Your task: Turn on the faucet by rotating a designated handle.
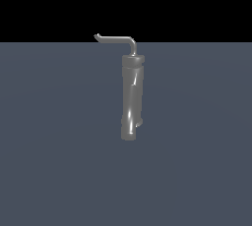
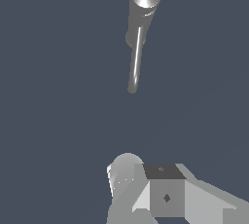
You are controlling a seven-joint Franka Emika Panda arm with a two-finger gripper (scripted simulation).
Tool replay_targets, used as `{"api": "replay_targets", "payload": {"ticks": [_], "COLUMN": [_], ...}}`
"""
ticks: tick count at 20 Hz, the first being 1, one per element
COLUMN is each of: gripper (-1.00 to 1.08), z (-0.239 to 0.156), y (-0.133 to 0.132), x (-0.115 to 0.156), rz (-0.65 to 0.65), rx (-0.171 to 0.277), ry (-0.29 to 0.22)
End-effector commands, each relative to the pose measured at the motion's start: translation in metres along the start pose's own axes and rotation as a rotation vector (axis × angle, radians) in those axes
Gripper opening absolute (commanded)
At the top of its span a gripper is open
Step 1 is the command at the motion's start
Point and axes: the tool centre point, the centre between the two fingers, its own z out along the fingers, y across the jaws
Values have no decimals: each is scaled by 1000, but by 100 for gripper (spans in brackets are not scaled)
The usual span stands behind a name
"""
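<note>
here the fingers (image 2: 146, 189) touch nothing, well apart from the handle (image 2: 135, 62).

Arm: absent from the exterior view. Gripper (image 2: 146, 189): partly visible in the wrist view only, as pale grey blocky parts with one rounded finger (image 2: 124, 172). Jaw spacing could not be judged; nothing was seen held.
</note>
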Motion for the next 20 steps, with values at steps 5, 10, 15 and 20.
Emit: {"api": "replay_targets", "payload": {"ticks": [5,10,15,20], "gripper": [-100,-100,-100,-100], "z": [-3,-9,-9,-9], "y": [-1,-1,-1,-2], "x": [3,9,10,18], "rz": [-4,-14,-4,35], "rx": [16,42,42,50], "ry": [13,36,34,33]}}
